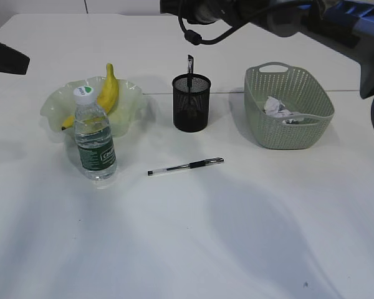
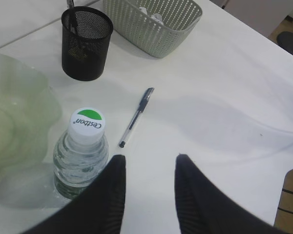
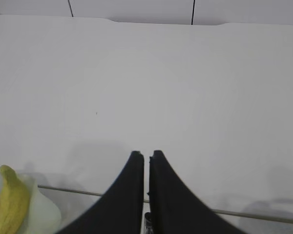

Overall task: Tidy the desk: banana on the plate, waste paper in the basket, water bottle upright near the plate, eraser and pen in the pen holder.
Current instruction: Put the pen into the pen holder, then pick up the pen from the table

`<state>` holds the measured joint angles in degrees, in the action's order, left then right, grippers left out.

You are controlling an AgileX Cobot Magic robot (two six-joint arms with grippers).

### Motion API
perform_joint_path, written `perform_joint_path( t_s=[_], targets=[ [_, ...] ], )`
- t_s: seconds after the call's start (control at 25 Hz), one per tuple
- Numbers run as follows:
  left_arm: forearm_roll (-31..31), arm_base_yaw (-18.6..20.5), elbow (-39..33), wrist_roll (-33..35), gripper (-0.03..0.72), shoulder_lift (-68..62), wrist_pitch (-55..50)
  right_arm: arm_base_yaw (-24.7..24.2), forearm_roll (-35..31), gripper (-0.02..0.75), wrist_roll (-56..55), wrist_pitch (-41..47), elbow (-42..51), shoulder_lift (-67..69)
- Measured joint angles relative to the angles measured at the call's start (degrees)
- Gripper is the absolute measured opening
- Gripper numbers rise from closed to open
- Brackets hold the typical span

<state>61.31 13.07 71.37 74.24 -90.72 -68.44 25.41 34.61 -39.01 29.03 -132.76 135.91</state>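
Loose pen (image 2: 136, 116) on desk (image 2: 219, 122), frame centre, long axis slanting lower left to upper right, just above left gripper (image 2: 149, 168), partly open, empty. Right gripper (image 3: 146, 158) pressed shut, seemingly empty, farther off above pen holder (image 1: 191, 102).

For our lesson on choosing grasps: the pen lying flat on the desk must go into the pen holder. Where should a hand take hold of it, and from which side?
Grip the pen across its clear barrel near the middle, coming straight down from above. It lies flat on the desk, long and thin, with free space on both long sides, so fingers can close across its width. The left hand hangs open close by.
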Motion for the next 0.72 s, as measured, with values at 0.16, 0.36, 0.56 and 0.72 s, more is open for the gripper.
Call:
perform_joint_path(
  t_s=[0.16, 0.36, 0.56, 0.72],
  targets=[
    [0.0, 0.0, 0.0, 0.0, 0.233, 0.0, 0.0, 0.0, 0.0, 0.021, 0.0, 0.9, 0.0, 0.0],
    [-0.1, 0.0, 0.0, 0.0, 0.233, 0.0, 0.0, 0.0, -1.0, 0.020, -0.1, 6.0, 0.0, 0.0],
    [-0.3, 0.0, 0.0, 0.0, 0.233, 0.0, 0.0, 0.0, -1.8, 0.020, -0.1, 8.9, 0.0, -0.7],
    [-0.3, 0.0, 0.0, 0.0, 0.233, 0.0, 0.0, 0.0, -4.7, 0.020, -0.1, 11.4, 0.0, -2.2]
  ],
)
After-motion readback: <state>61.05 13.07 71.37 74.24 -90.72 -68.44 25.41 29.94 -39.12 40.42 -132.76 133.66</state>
